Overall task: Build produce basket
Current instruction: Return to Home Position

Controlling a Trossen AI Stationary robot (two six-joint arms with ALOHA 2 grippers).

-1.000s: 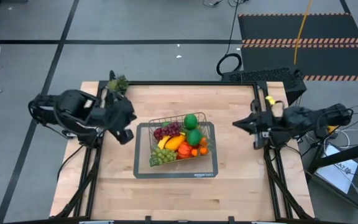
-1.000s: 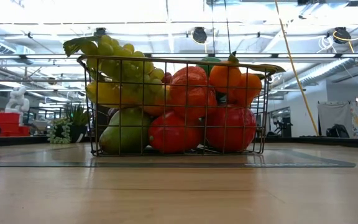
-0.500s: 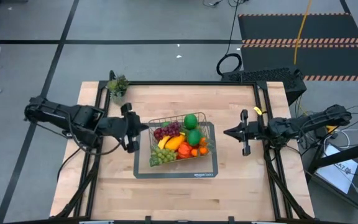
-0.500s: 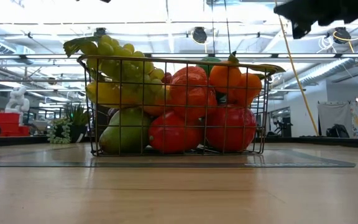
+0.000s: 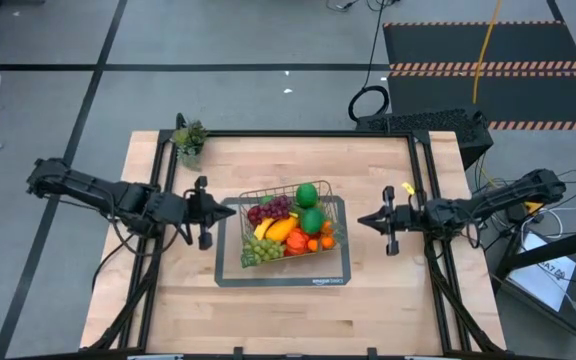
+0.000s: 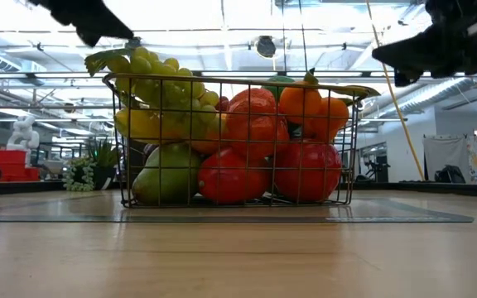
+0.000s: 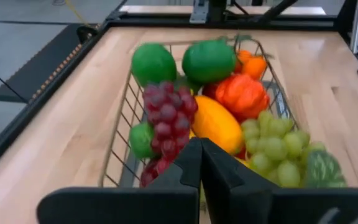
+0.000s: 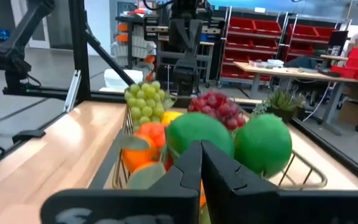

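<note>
A: Top cam. Where's the basket?
B: Basket (image 5: pixel 240 222) sits mid-worktop (image 5: pixel 388 300) on its dark base (image 5: pixel 283 274). It's full of produce (image 5: pixel 290 228): two green balls (image 5: pixel 309 194), purple grapes (image 5: pixel 273 209), green grapes (image 5: pixel 258 251), oranges (image 5: pixel 324 241) and a yellow fruit (image 5: pixel 276 231) in the middle.
A: Tools?
B: Left tool (image 5: pixel 226 210) is just beside the basket's left wall. Right tool (image 5: pixel 362 220) is just off the base's right edge. Both point at the basket, neither touches it. There's a potted plant (image 5: pixel 188 137) at the far left corner.
A: Low cam?
B: Basket is dead centre, piled past the rim. Green grapes are top left with a pear (image 6: pixel 168 184) under them. Red apples (image 6: pixel 305 170) run along the bottom, oranges top right. Left arm (image 6: pixel 85 16) and right arm (image 6: pixel 450 41) are dark shapes in the upper corners, clear of the wire.
A: Left wrist?
B: Fingers (image 7: pixel 188 165) are pressed together with nothing between them. Basket is straight ahead, grapes nearest.
A: Right wrist?
B: Same here. Fingers (image 8: pixel 188 165) are closed tip to tip and empty. Green balls are closest, with the left arm beyond the basket.
</note>
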